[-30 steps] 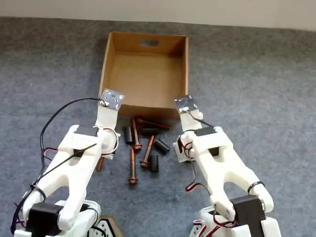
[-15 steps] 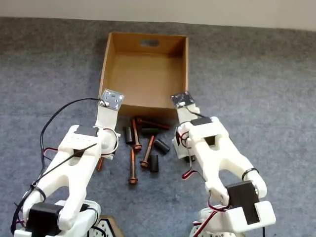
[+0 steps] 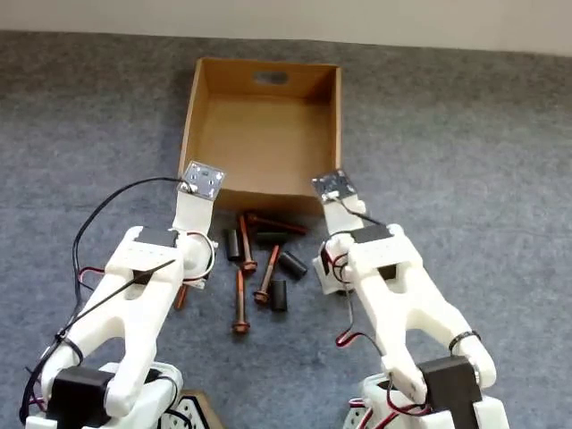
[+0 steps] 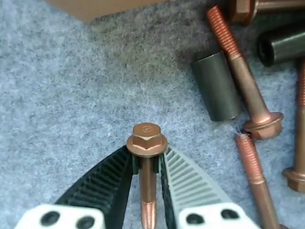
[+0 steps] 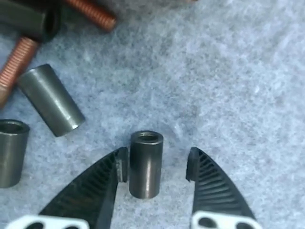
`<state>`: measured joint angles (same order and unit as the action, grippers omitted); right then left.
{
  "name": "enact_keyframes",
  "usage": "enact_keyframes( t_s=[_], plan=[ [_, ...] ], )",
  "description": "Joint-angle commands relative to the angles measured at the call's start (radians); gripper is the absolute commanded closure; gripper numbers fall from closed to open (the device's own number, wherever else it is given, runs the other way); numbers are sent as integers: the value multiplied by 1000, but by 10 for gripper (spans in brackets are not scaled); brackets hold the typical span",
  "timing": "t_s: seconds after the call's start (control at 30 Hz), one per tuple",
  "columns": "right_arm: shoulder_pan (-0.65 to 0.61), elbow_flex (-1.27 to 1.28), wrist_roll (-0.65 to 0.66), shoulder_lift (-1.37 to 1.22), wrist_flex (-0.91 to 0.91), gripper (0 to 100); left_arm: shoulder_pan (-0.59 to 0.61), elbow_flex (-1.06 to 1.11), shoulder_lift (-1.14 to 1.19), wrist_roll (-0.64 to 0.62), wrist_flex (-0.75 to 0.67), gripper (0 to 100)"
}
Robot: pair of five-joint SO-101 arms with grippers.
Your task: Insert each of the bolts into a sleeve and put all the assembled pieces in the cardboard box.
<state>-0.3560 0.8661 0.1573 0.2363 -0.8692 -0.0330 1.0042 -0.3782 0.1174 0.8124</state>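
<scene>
My left gripper [image 4: 147,155] is shut on a copper bolt [image 4: 147,141], gripping its shank just below the hex head, low over the grey carpet. A dark sleeve [image 4: 221,86] and loose bolts [image 4: 243,71] lie just beyond it. My right gripper [image 5: 156,160] is open, its fingers on either side of a dark sleeve [image 5: 145,164] lying on the carpet. In the high view the left arm [image 3: 143,286] and right arm [image 3: 384,277] flank a pile of bolts [image 3: 240,302] and sleeves [image 3: 280,295]. The cardboard box [image 3: 190,116] stands behind the pile.
Two more sleeves [image 5: 51,100] [image 5: 10,152] and a bolt's threaded end [image 5: 93,12] lie close to the right gripper. The box's front wall [image 3: 268,198] rises right behind the pile. Grey carpet [image 3: 465,161] spreads to both sides.
The right arm swung a little toward the pile and then came back to nearly where it was. The left arm with its bolt has kept still.
</scene>
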Motion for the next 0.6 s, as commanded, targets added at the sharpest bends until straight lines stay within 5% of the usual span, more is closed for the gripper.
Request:
enact_keyframes(
  t_s=[0.0, 0.23, 0.4, 0.57],
  plan=[
    [2, -10, 14, -25, 1, 813, -5, -4, -2, -9, -12, 992],
    [-2, -96, 68, -194, -5, 827, -5, -4, -1, -9, -12, 992],
    [-2, -127, 68, -236, -5, 998, -5, -4, -1, -9, -12, 992],
    [-2, -120, 61, -211, -5, 993, -5, -4, -1, -9, -12, 992]
  ],
)
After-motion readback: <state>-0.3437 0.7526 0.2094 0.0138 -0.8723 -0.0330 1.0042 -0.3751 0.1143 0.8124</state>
